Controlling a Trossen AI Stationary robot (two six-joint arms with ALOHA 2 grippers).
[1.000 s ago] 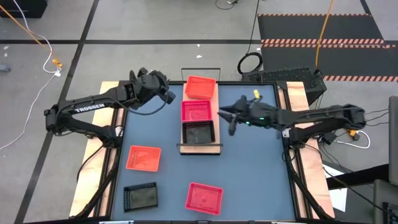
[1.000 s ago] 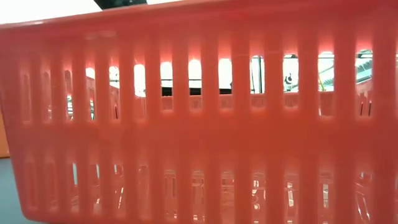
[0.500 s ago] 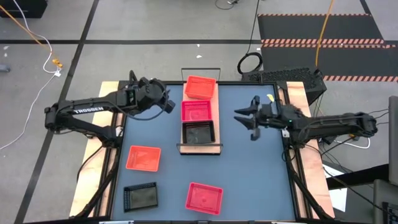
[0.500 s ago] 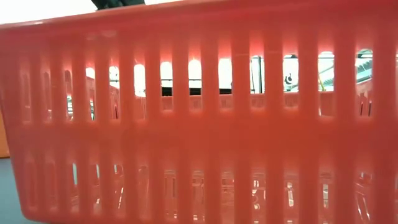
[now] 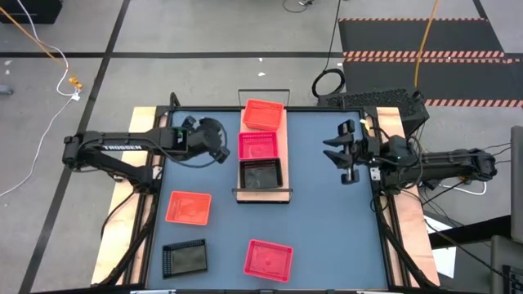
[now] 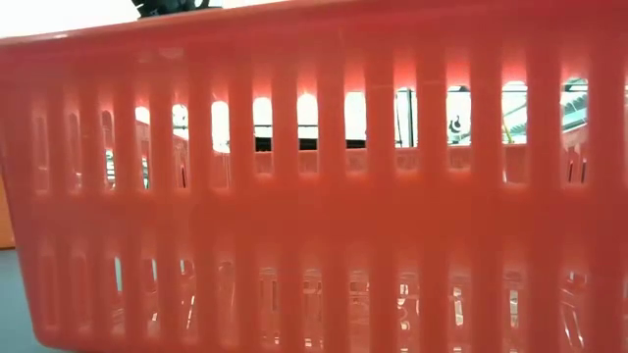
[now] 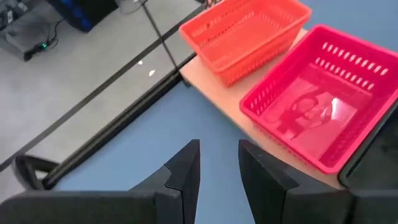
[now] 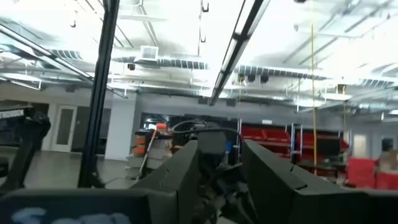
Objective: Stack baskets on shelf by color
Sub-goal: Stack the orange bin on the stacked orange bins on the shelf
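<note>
Across the low view, pink basket wall hiding nearly everything behind.

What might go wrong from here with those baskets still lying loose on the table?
1. The shelf already holds an orange, a pink and a black basket edge to edge, so each stack must land squarely or it may tip.
2. The orange basket hangs past the shelf's far end; added weight might tilt it.
3. The low view is blocked by a basket wall.
</note>
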